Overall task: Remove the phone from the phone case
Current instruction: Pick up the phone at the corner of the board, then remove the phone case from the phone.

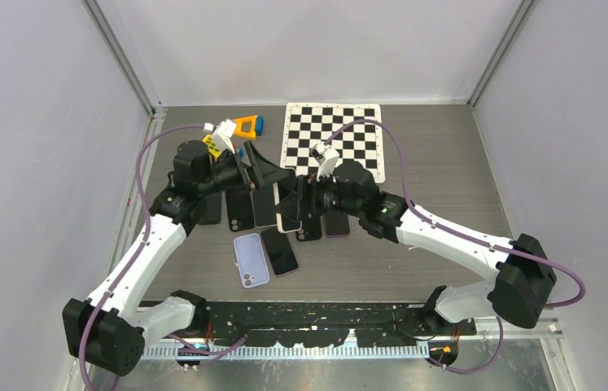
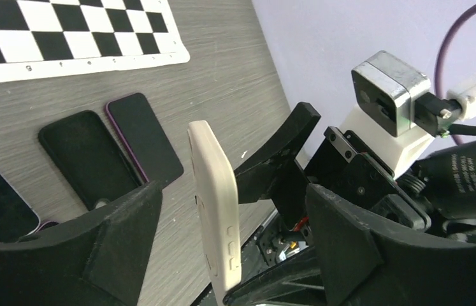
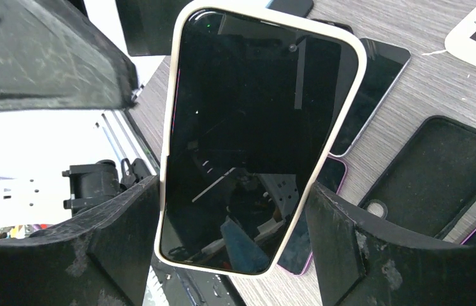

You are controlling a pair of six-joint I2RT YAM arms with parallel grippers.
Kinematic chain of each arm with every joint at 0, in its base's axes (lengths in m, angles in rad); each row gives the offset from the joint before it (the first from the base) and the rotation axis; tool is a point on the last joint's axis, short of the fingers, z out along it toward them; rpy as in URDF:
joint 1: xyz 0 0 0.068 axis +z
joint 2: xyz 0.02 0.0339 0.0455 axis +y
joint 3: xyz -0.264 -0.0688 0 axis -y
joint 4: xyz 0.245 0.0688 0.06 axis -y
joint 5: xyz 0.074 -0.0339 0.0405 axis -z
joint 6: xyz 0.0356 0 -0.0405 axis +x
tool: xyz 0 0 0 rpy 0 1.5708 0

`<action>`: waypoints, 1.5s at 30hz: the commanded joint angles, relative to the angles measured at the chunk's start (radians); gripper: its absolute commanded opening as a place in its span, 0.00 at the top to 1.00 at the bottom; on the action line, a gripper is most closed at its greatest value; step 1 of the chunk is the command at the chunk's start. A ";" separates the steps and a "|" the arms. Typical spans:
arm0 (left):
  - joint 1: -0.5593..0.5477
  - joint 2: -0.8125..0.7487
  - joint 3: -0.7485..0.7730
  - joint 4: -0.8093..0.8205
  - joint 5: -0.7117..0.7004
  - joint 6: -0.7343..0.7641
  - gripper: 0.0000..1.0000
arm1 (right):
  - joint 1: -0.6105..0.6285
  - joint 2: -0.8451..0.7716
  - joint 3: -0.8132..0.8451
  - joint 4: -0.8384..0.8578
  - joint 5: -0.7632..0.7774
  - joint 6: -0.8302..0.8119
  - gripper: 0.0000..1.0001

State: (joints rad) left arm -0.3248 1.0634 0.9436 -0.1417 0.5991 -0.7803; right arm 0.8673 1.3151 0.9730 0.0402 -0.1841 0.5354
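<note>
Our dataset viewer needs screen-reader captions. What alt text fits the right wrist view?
A phone with a dark screen, in a cream case, is held upright between the black fingers of the right claw. Behind it, on the grey table, lie other phones and an empty black case.

We count one chessboard and two arms: the left arm and the right arm. One cream case stands upright, with one phone in it. In front lie two more: one lavender case and one dark phone. In the row behind we make out at least four dark phones or cases; the arms hide the rest. The number of coloured pieces at the back is unclear.
</note>
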 commanded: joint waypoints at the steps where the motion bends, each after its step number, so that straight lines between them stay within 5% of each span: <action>1: -0.030 0.026 -0.001 -0.032 -0.087 0.059 0.18 | 0.018 0.030 0.101 0.055 0.042 -0.024 0.53; 14: -0.065 0.130 0.036 -0.171 -0.145 0.085 0.65 | 0.025 0.167 0.183 0.056 0.014 -0.001 0.53; 19: -0.065 0.106 0.048 -0.174 -0.149 0.104 1.00 | 0.025 0.189 0.209 -0.005 0.022 0.013 0.30; 21: -0.065 0.087 0.065 -0.180 -0.167 0.128 1.00 | 0.025 0.168 0.187 -0.007 0.035 0.024 0.12; 25: -0.064 0.060 0.112 -0.200 -0.204 0.168 1.00 | 0.023 0.065 0.109 0.028 0.013 0.024 0.02; 31: -0.060 0.042 0.192 -0.166 -0.251 0.125 1.00 | 0.020 -0.129 -0.016 0.038 0.010 0.037 0.00; 38: -0.063 0.051 0.156 0.365 -0.198 -0.190 1.00 | 0.019 -0.282 -0.185 0.251 0.111 0.283 0.08; 45: -0.063 0.030 0.138 0.473 -0.316 -0.396 1.00 | 0.020 -0.279 -0.225 0.455 0.081 0.356 0.02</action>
State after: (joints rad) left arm -0.3862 1.1397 1.0859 0.1230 0.3599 -1.0004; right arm 0.8864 1.0340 0.7197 0.3115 -0.1055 0.8234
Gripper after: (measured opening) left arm 0.164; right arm 0.970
